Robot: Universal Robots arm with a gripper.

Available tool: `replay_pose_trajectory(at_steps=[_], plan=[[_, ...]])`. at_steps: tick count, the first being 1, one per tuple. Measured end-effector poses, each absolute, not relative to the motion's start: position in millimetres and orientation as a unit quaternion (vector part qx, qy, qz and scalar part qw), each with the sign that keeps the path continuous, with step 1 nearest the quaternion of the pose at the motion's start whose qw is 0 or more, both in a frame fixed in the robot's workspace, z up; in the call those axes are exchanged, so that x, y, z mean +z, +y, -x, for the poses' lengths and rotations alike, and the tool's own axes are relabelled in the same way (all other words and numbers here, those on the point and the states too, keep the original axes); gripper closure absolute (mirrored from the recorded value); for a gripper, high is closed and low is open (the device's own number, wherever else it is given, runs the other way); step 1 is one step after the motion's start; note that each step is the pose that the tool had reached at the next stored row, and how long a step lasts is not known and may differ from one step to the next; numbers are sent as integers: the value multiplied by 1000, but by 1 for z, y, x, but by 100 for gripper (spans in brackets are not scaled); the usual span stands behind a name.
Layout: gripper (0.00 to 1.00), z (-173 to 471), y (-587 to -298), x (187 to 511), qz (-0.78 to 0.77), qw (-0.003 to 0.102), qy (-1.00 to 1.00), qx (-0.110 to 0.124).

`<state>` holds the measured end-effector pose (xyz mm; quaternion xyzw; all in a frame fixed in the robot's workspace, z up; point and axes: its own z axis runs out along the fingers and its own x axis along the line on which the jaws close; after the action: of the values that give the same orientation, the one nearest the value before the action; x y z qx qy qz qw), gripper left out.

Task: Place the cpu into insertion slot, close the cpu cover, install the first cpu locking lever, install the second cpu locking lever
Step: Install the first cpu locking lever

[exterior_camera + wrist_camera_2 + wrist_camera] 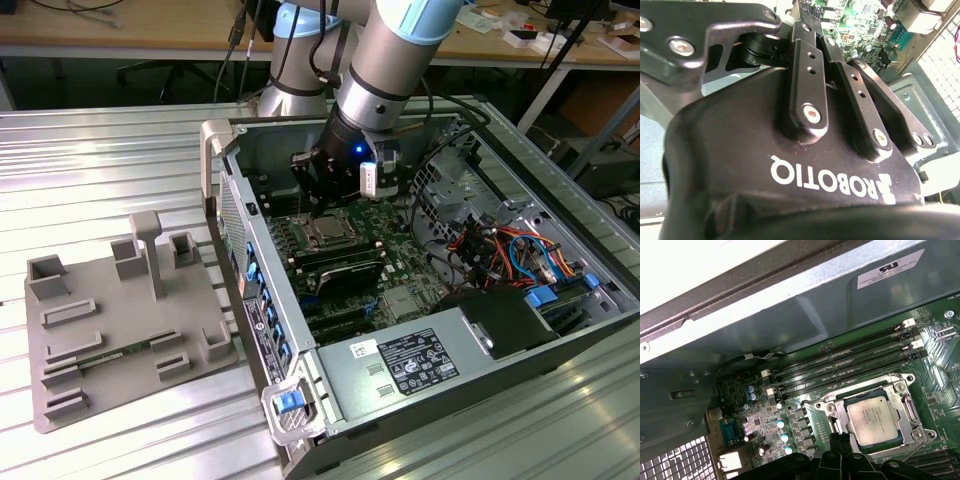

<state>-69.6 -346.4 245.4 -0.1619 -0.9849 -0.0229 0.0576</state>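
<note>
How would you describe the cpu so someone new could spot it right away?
Look inside the open computer case at the green motherboard. Just past the tool sits the cpu, a flat silver-grey square framed by the metal cpu cover, unlike the long black memory slots beside it.

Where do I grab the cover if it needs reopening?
By its outer rim, coming from straight above. The cover lies flat, framing the cpu, so it offers only thin edges and no face to pinch. Memory slots run close along one side, so the edges that do not face them are probably easier to reach.
</note>
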Motion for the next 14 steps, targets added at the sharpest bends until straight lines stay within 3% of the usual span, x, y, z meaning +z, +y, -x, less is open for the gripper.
replay_pose_trajectory(at_steps=[14], plan=[[89,70,-346,247,161,58,-985,-23]])
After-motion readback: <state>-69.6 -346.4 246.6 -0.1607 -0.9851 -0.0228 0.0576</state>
